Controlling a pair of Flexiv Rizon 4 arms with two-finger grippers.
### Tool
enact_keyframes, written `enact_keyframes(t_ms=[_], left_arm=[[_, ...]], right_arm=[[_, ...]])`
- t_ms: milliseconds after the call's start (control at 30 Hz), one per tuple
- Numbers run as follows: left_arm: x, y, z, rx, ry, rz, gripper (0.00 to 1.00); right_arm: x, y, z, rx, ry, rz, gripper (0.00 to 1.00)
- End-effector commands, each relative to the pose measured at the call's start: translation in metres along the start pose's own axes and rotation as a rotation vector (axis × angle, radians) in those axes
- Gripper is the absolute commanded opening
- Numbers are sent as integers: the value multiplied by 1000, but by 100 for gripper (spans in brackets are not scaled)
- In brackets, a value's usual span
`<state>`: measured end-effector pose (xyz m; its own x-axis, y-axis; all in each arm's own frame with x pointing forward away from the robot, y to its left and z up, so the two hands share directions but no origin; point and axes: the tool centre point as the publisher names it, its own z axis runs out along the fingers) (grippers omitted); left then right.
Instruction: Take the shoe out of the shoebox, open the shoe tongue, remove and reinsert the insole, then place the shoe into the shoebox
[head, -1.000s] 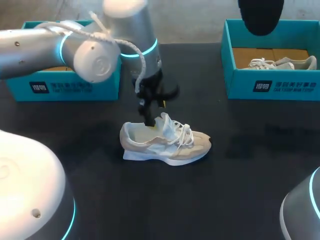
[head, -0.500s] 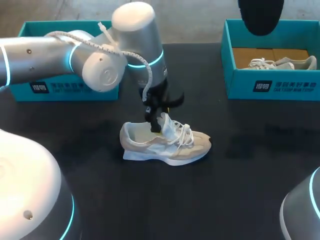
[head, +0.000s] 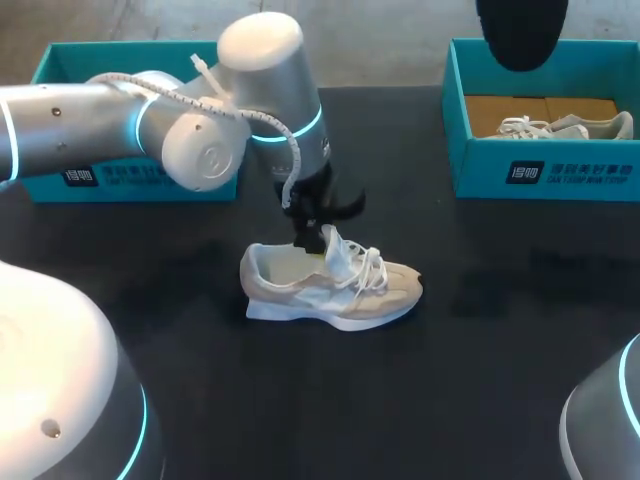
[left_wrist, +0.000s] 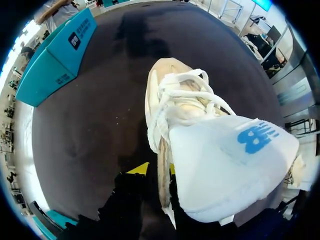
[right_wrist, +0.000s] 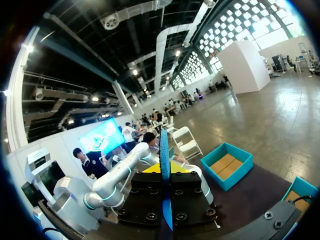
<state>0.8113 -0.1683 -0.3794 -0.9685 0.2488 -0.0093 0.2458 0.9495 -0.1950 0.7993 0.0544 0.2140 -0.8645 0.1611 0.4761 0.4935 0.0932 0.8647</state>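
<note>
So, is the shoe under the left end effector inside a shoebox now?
No, the shoe stands upright on the black table, the left end effector at its opening.

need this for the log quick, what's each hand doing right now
Left hand: closed on the shoe tongue.
Right hand: closed on the insole.

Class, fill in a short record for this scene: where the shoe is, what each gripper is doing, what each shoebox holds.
shoe: upright on the table, outside both boxes
left gripper: shut on the shoe tongue, above the shoe's opening
right gripper: clear of the shoe
right shoebox: holds a second shoe
left shoebox: inside mostly hidden by the left arm
</note>
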Motion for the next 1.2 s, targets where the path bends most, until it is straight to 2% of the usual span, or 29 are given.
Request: enact_keyframes(t_ms=[33, 400, 767, 1200], left_arm=[[2, 3, -2, 13, 0, 9, 0], [-2, 2, -17, 50, 2, 120, 0], [-10, 12, -35, 67, 37, 294, 0], [-14, 5, -48, 81, 103, 660, 0]], right_arm=[[-1, 1, 1, 3, -2, 1, 0], [-1, 1, 1, 3, -2, 1, 0], [-1, 1, 1, 3, -2, 1, 0], [-1, 1, 1, 3, -2, 1, 0]])
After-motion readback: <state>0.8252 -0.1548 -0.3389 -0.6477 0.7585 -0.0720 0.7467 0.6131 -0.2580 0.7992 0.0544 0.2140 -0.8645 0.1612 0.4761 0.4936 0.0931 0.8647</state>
